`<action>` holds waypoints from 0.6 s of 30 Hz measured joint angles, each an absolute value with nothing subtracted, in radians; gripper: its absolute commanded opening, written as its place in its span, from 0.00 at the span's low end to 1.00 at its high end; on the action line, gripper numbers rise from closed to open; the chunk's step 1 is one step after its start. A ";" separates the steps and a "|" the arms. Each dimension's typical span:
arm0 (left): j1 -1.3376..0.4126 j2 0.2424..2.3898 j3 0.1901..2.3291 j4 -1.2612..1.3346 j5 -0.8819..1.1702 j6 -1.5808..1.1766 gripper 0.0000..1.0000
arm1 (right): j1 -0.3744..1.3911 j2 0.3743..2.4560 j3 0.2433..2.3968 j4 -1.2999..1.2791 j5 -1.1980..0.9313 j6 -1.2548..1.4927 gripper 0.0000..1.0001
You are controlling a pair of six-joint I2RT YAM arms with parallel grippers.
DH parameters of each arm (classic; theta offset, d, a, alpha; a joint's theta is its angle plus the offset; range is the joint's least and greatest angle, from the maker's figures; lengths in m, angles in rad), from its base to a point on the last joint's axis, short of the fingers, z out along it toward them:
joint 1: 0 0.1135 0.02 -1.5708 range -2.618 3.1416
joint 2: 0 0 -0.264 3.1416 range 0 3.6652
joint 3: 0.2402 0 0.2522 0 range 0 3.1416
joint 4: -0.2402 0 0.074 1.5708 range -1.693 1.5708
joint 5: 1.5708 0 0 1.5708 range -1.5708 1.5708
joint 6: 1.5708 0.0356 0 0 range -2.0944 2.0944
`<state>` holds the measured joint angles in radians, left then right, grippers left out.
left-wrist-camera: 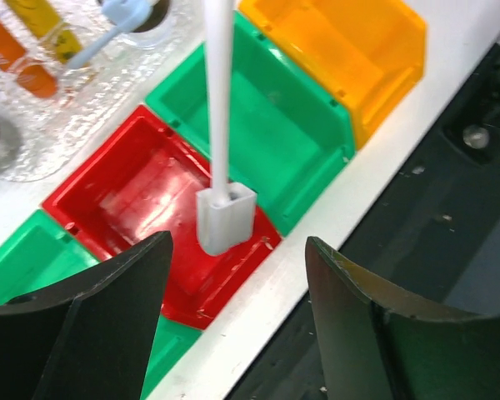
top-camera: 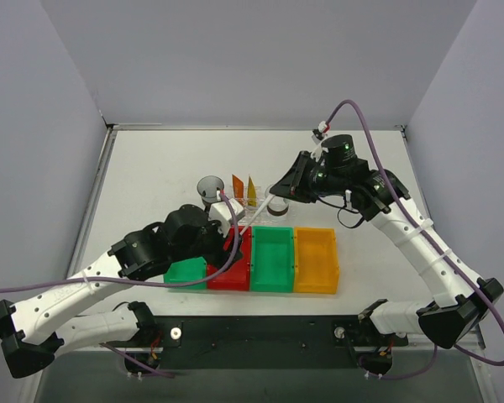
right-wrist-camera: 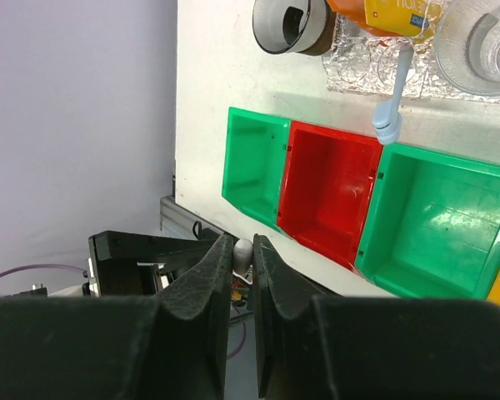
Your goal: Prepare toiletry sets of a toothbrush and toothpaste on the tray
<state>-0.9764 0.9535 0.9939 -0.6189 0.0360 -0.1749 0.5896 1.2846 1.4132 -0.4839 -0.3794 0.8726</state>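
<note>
My right gripper (top-camera: 275, 191) is shut on the handle end of the white toothbrush (top-camera: 254, 217). In the right wrist view only a rounded pale tip (right-wrist-camera: 243, 249) shows between the fingers. The brush slants down, and its head (left-wrist-camera: 226, 218) hangs over the red bin (left-wrist-camera: 133, 200). My left gripper (left-wrist-camera: 237, 250) is open, its fingers apart on either side below the head without touching it. The pale blue toothbrush (right-wrist-camera: 397, 83) stands in a cup on the clear bumpy tray (left-wrist-camera: 75, 125). With it are the orange tube (left-wrist-camera: 17, 54) and the yellow-orange tube (left-wrist-camera: 46, 25).
A row of bins stands by the near edge: green (top-camera: 185, 273), red (top-camera: 231, 260), green (top-camera: 273, 259) and orange (top-camera: 316, 260). A grey cup (top-camera: 210, 189) and a clear cup (top-camera: 277, 204) stand at the tray's ends. The black base rail runs just in front of the bins.
</note>
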 measured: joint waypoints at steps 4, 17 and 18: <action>-0.994 0.959 0.994 -0.621 -0.064 -0.152 0.75 | 0.590 1.294 1.417 -0.495 -0.374 0.890 0.00; -1.007 0.966 0.908 -0.555 -0.104 -0.180 0.68 | 0.590 1.305 1.417 -0.507 -0.374 0.909 0.00; -1.007 0.968 0.905 -0.550 -0.104 -0.181 0.68 | 0.590 1.305 1.417 -0.507 -0.374 0.912 0.00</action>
<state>-1.0073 0.9676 0.9054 -0.5503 -0.1036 -0.1814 0.5896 1.3052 1.4174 -0.5068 -0.3737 0.9123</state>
